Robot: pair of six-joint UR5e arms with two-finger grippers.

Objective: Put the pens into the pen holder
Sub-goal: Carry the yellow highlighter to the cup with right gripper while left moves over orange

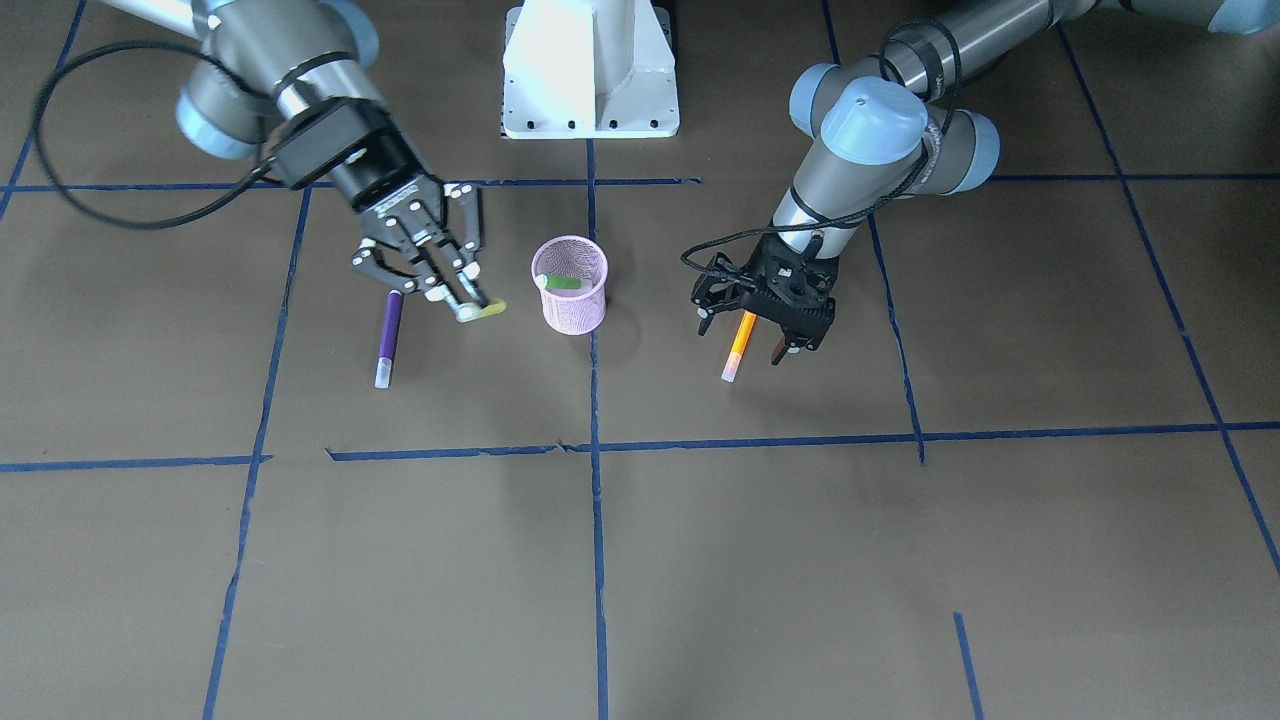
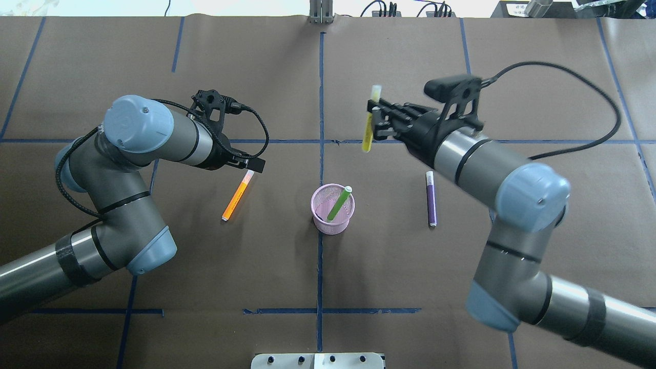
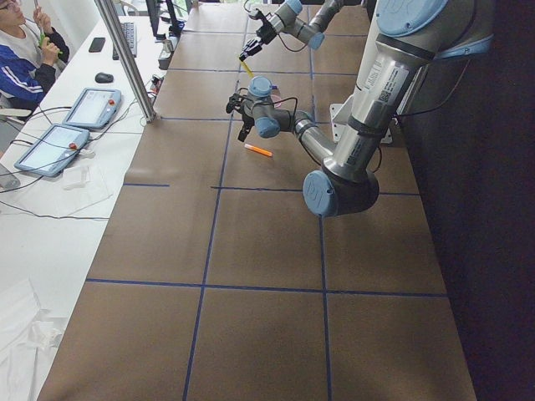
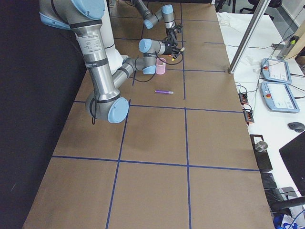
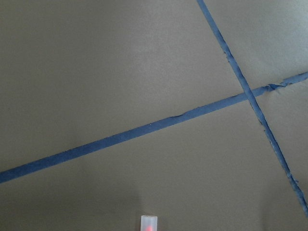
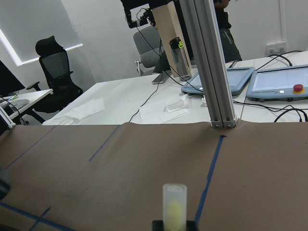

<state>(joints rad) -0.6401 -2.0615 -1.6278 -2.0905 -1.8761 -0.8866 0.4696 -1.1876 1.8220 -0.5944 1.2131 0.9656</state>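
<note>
Just above centre of the overhead view, I see the right gripper (image 2: 373, 125) pinching a yellow pen (image 2: 367, 136) clear of the table, up and right of the pink pen holder (image 2: 330, 225), where the green pen (image 2: 338, 203) leans against the rim. Left of the holder lies the orange pen (image 2: 234, 200), with the left gripper (image 1: 744, 338) over it and its fingers spread either side. Right of the holder, well apart, the purple pen (image 2: 431, 200) lies flat.
</note>
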